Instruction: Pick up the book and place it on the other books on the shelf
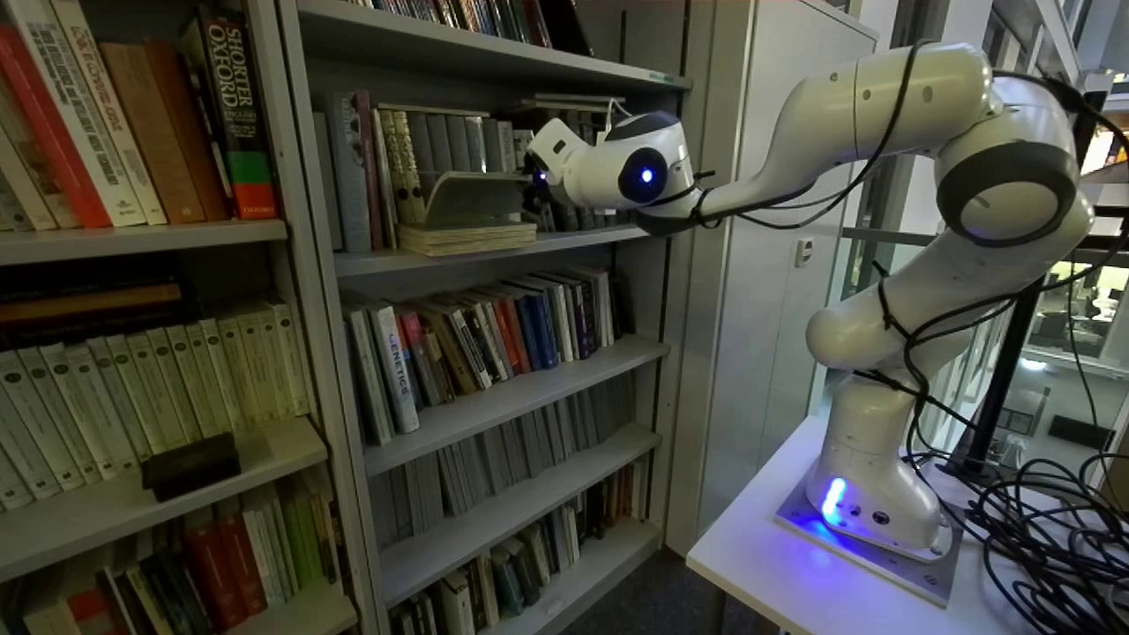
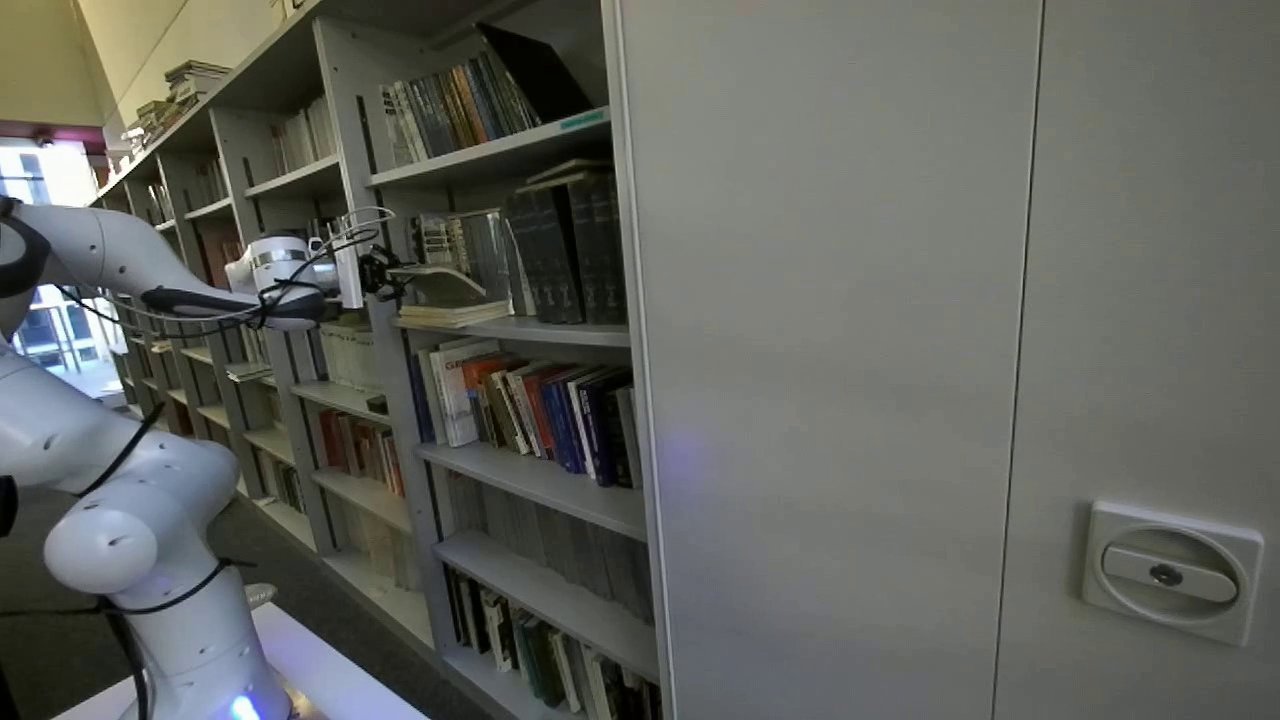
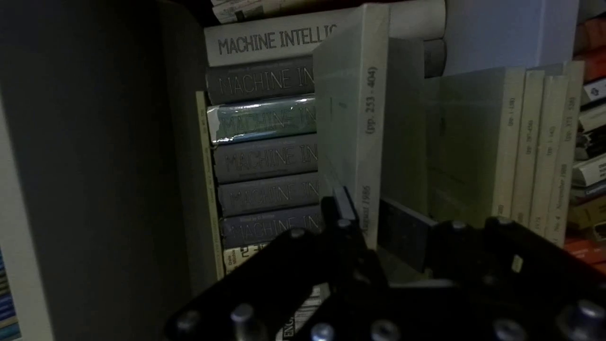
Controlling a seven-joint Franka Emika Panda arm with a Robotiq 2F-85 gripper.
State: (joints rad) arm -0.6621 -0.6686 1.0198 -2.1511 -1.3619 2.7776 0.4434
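The gripper (image 3: 367, 203) is clamped on the "August 1986" journal issue (image 3: 343, 109), near its spine. The issue arches above a flat stack of journals (image 1: 467, 240) at the front edge of the metal shelf (image 1: 366, 263); stack contact cannot be determined. Upright volumes (image 3: 265, 158) lettered "MACHINE" stand behind.

I log shelf (image 1: 370, 262): grey board, above frame centre, mostly to left, in both exterior views. On it: other books (image 1: 450, 141), upright row, mostly grey and dark spines; in front, toward left, flat stack of pale booklets (image 1: 467, 240).
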